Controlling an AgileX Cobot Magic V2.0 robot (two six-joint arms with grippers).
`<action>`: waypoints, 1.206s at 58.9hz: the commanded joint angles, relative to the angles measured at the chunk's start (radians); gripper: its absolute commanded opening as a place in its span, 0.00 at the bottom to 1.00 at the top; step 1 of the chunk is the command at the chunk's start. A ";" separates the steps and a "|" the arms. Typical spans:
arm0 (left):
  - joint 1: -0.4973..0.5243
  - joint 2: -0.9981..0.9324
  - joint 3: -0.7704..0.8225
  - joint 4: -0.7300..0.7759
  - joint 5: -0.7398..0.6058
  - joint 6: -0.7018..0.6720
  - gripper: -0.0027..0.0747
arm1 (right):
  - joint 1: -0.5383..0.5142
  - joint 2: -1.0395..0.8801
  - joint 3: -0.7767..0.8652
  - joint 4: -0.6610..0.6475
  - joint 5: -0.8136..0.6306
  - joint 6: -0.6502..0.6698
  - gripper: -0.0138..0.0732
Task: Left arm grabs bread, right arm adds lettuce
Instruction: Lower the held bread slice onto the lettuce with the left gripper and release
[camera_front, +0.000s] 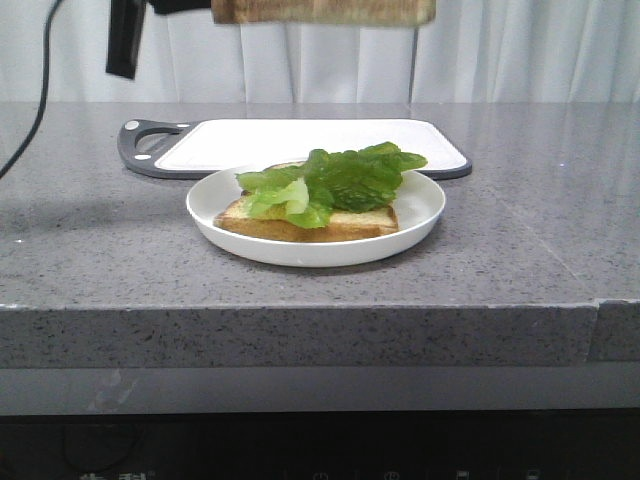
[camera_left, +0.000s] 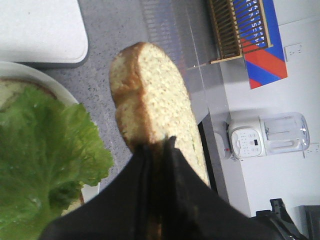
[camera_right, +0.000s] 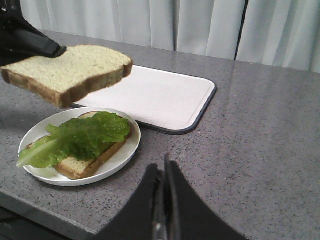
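Note:
My left gripper (camera_left: 160, 142) is shut on the bread (camera_left: 150, 95), a thick slice with a brown crust and a pale speckled face. It holds the bread flat in the air, above and left of the plate, as the right wrist view (camera_right: 70, 67) shows. In the front view only the bread's crust (camera_front: 320, 10) shows, at the top edge. The lettuce (camera_front: 340, 180) lies on a second slice (camera_front: 300, 225) on the white plate (camera_front: 420, 205). My right gripper (camera_right: 164, 167) is shut and empty, off to the right, out of the front view.
A white cutting board with a dark rim (camera_front: 300, 135) lies just behind the plate. A black cable (camera_front: 40, 90) hangs at the far left. The counter's front edge (camera_front: 300, 305) is close to the plate. White curtains close the back.

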 joint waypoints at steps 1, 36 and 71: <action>0.001 -0.021 -0.033 -0.043 0.043 0.004 0.01 | -0.008 0.005 -0.026 0.007 -0.072 0.003 0.09; -0.012 0.032 -0.030 0.140 -0.049 -0.002 0.02 | -0.008 0.005 -0.026 0.007 -0.072 0.003 0.09; -0.037 0.032 -0.030 0.173 -0.083 -0.002 0.69 | -0.008 0.005 -0.026 0.007 -0.072 0.003 0.09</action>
